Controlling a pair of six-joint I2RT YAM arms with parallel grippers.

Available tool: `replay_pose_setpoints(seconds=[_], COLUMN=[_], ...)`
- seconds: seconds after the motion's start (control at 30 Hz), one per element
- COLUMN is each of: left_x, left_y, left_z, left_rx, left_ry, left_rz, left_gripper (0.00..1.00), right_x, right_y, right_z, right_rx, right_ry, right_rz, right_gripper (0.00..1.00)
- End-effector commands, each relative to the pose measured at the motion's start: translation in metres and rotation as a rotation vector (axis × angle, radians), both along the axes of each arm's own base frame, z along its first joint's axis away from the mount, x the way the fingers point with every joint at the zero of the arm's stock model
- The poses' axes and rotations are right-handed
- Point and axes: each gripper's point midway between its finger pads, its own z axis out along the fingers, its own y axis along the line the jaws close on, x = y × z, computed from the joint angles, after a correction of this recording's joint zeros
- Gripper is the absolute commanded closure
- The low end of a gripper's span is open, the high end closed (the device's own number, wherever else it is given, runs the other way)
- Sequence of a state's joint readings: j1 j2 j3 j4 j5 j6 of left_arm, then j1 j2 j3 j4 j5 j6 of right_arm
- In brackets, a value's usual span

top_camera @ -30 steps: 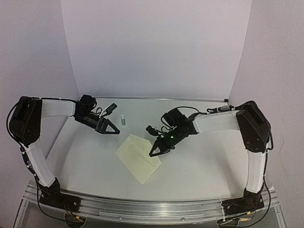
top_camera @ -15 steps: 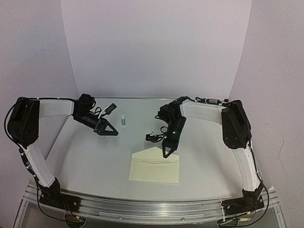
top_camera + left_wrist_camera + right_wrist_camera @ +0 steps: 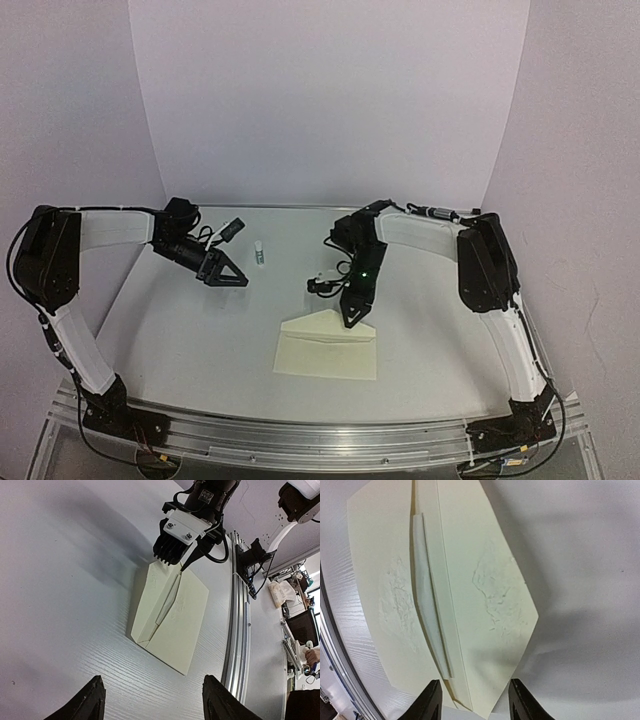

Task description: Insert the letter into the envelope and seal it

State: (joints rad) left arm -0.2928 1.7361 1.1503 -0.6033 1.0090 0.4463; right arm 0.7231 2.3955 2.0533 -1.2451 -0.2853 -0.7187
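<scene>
The cream envelope (image 3: 325, 352) lies flat near the front middle of the table, its triangular flap (image 3: 330, 322) open and pointing toward the back. My right gripper (image 3: 352, 318) hangs open just above the flap's right part; in the right wrist view my right gripper (image 3: 475, 687) has its fingers spread over the envelope (image 3: 465, 580), holding nothing. A pale strip (image 3: 427, 610) shows along the envelope's mouth. No tan bordered letter shows. My left gripper (image 3: 235, 278) is open and empty at the back left, far from the envelope (image 3: 175, 615).
A small white tube (image 3: 260, 253) stands at the back, between the two grippers. The aluminium rail (image 3: 320, 430) runs along the near edge. White walls close the back and both sides.
The envelope has turned from a diagonal lie to lie along the front edge and shifted right. My right gripper swung with it, its arm moving back. The left arm has hardly moved.
</scene>
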Motion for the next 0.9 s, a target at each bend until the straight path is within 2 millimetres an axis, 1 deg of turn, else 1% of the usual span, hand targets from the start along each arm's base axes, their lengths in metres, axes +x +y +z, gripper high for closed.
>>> replay_pose_setpoints(seconds=[0.0, 0.07, 0.13, 0.2, 0.23, 0.27, 0.3, 0.33, 0.37, 0.47, 0.6, 0.7, 0.77, 0.87], left_x=[0.002, 0.010, 0.023, 0.041, 0.051, 0.062, 0.071, 0.079, 0.088, 0.115, 0.144, 0.161, 0.170, 0.175], left_y=[0.001, 0.002, 0.005, 0.012, 0.016, 0.020, 0.022, 0.023, 0.023, 0.017, 0.003, 0.000, -0.002, -0.009], left_z=[0.015, 0.017, 0.016, 0.008, 0.002, -0.006, -0.011, -0.015, -0.018, -0.021, -0.025, -0.051, -0.060, -0.060], left_rx=[0.001, 0.025, 0.063, 0.123, 0.157, 0.195, 0.219, 0.229, 0.228, 0.210, 0.188, 0.219, 0.222, 0.178], left_ry=[-0.073, -0.121, -0.195, -0.264, -0.301, -0.349, -0.393, -0.447, -0.505, -0.641, -0.706, -0.628, -0.596, -0.603], left_rz=[-0.011, -0.010, -0.002, 0.033, 0.051, 0.072, 0.085, 0.095, 0.100, 0.109, 0.050, 0.049, 0.069, 0.068], left_gripper=[0.34, 0.34, 0.32, 0.20, 0.14, 0.12, 0.11, 0.11, 0.11, 0.12, 0.10, 0.12, 0.14, 0.18], right_x=[0.022, 0.032, 0.045, 0.054, 0.058, 0.063, 0.066, 0.070, 0.074, 0.081, 0.082, 0.082, 0.082, 0.080], right_y=[0.006, 0.007, 0.008, 0.007, 0.008, 0.009, 0.011, 0.016, 0.020, 0.030, 0.036, 0.035, 0.034, 0.032], right_z=[0.009, 0.016, 0.027, 0.041, 0.050, 0.062, 0.073, 0.084, 0.095, 0.124, 0.147, 0.161, 0.172, 0.181], right_rx=[0.013, 0.029, 0.053, 0.089, 0.114, 0.149, 0.191, 0.240, 0.289, 0.421, 0.524, 0.576, 0.604, 0.626], right_ry=[-0.109, -0.153, -0.196, -0.222, -0.236, -0.256, -0.276, -0.301, -0.325, -0.374, -0.390, -0.422, -0.445, -0.459], right_rz=[-0.053, -0.087, -0.142, -0.207, -0.242, -0.282, -0.314, -0.340, -0.365, -0.441, -0.496, -0.517, -0.523, -0.523], right_gripper=[0.51, 0.49, 0.47, 0.44, 0.40, 0.28, 0.19, 0.13, 0.10, 0.09, 0.08, 0.08, 0.08, 0.08])
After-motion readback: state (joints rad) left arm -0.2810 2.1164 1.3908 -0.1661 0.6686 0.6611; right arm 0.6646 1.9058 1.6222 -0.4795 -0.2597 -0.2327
